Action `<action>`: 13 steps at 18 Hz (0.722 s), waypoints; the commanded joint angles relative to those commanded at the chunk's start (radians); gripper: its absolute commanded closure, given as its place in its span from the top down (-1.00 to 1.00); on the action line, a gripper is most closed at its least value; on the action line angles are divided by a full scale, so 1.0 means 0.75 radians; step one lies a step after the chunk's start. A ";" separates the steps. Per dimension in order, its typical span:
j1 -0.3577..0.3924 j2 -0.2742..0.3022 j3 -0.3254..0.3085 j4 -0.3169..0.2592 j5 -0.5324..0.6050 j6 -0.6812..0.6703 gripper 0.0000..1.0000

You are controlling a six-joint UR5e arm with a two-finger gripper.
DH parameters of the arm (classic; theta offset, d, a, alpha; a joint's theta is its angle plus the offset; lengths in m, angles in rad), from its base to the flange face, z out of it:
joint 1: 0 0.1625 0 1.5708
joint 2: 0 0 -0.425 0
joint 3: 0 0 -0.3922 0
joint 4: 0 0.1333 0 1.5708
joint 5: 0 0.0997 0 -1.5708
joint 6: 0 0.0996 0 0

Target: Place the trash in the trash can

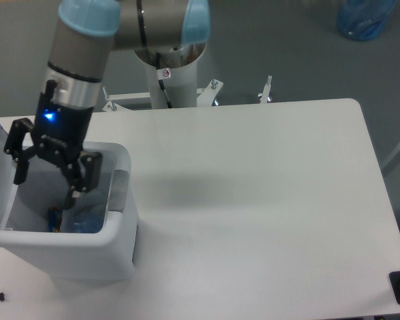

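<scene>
Hanging over the open mouth of the trash can (117,200), the black two-finger gripper (45,180) has its jaws spread wide with nothing between them; one finger sits near the can's left inner wall and the other near its right inner wall, both tips still above the rim. A small blue light glows on the gripper's dark body, and above it the arm's wrist is a smooth grey cylinder topped by a pale blue rounded cap.

The trash can is a white rectangular plastic bin with rounded corners and matte, slightly glossy walls; a grey tab is set into the rim on the side away from the gripper's left finger. Down inside it, below the right finger, lies the crushed plastic bottle (80,222), seen as a crumpled clear-bluish mass with a dark and reddish strip at its left edge; its cap cannot be made out. The tissue cannot be picked out inside the can.

The can stands on the left front part of a smooth white table (253,200) with rounded corners. Behind the can, at the table's far edge, rises the arm's white base column (170,83). Well beyond the table's far right corner, a translucent blue bag-like object (364,17) rests on the grey floor.
</scene>
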 joint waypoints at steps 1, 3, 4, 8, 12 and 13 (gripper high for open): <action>0.053 0.018 -0.016 0.000 -0.002 -0.004 1.00; 0.125 0.027 -0.004 -0.002 -0.008 -0.023 1.00; 0.154 0.027 0.000 -0.006 0.006 -0.007 1.00; 0.291 0.062 0.000 -0.014 0.016 0.051 1.00; 0.358 0.117 -0.010 -0.149 0.069 0.326 1.00; 0.362 0.125 -0.010 -0.182 0.098 0.373 1.00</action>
